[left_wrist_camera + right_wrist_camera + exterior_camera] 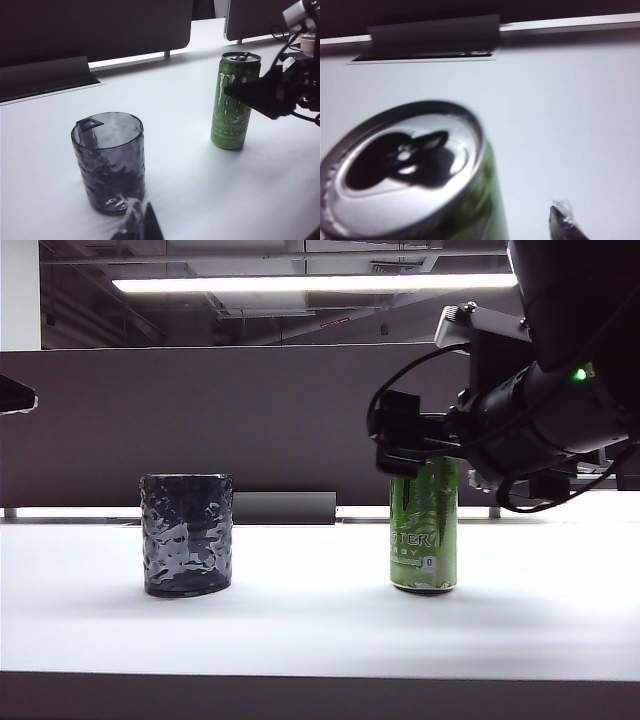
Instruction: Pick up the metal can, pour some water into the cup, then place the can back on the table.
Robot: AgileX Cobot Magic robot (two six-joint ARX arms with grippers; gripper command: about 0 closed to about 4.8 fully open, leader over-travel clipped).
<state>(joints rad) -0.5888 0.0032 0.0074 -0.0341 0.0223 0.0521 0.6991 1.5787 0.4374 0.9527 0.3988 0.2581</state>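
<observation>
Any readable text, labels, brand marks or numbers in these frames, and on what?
"TER" on the metal can, cut off by the can's curve.
Below it, partial white letters and a small badge: too blurred to read.
Claw logo on the can, a mark, no letters.
The cup and table: none.

Metal can [424, 530]: slim green energy-drink can, black claw logo, silver rims, upright on the white table [300, 620] at right, tab opening visible on its top. Cup [187, 534]: short, wide, dark dimpled tumbler, upright at left, well apart from the can.
</observation>
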